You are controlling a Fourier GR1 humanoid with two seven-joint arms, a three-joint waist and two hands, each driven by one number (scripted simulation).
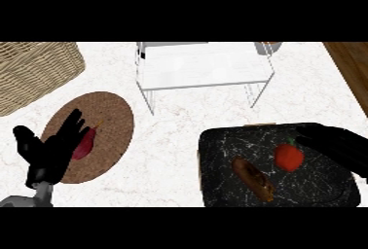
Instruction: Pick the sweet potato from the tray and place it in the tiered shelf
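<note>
Sweet potato (253, 179) lies flat on black tray (219, 192), left of and nearer robot than right hand (339, 147), apart from it. Right hand: fingers extended, holding nothing, fingertips just beside red pepper (289, 156). Shelf (205, 68) well beyond both hands. Left hand (46, 155): open, fingers up, over round woven mat (111, 114).

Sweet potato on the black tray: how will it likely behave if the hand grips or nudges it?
The sweet potato looks long and tapered, so a push near one end would probably pivot or roll it. It looks solid, likely stiff. Lying flat on the smooth-looking tray, it may slide; the red vegetable lies apart from it, nearer the right hand.
</note>
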